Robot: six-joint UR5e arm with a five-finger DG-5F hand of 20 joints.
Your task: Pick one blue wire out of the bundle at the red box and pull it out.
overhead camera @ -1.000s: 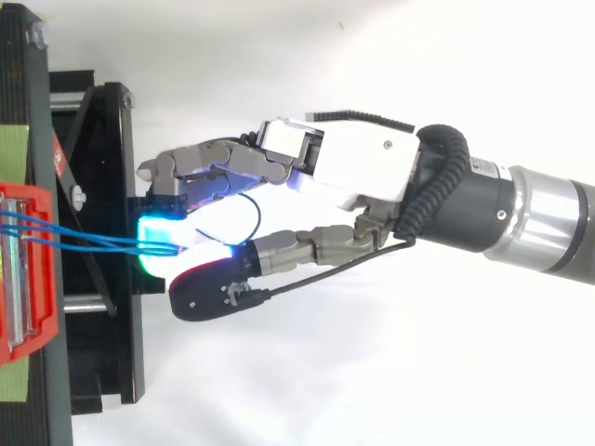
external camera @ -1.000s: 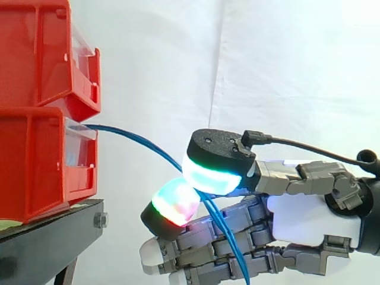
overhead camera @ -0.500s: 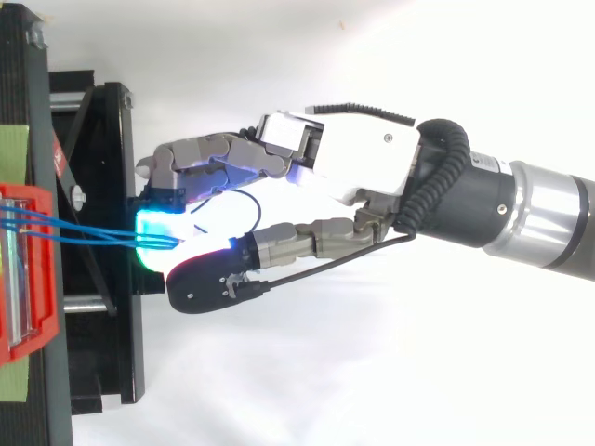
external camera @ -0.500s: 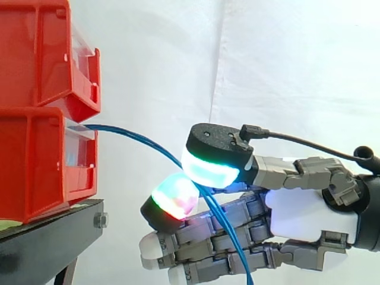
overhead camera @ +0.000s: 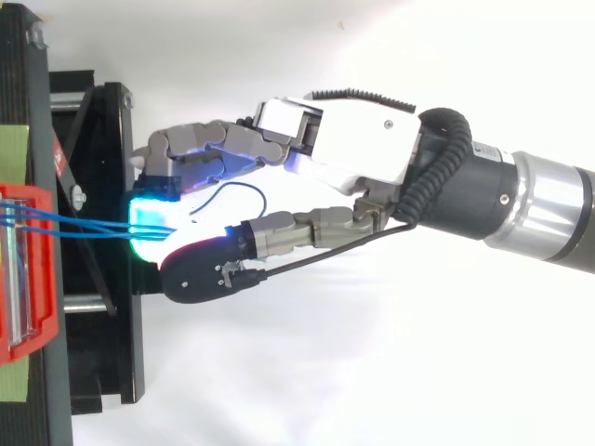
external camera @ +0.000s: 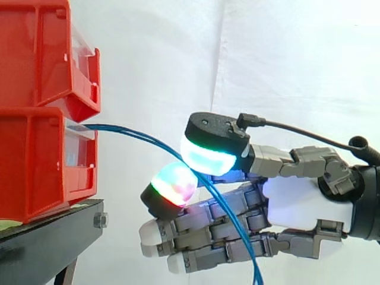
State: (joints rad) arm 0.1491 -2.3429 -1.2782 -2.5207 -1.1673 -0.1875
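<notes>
Robot hand (external camera: 297, 205) pinches blue wires (external camera: 136, 134) arcing rightward, downward from red box (external camera: 41, 160).

A black stand (external camera: 50, 240) is seen at the lower left of the side view. A hex bolt (external camera: 100, 221) is set into the stand's front edge. Strips of green tape (overhead camera: 13, 153) are stuck on the stand's top. A white curtain (external camera: 285, 65) is hung behind the stand, and a vertical fold is seen in it.

From my end: red bins (external camera: 35, 160), blue wires (external camera: 136, 135), black stand (external camera: 53, 237) w/ a green tape patch (overhead camera: 14, 144), white curtain (external camera: 267, 59). Hand (external camera: 297, 205) is grey + white, pads (external camera: 205, 161) glowing cyan-green, one w/ red mixed in.
</notes>
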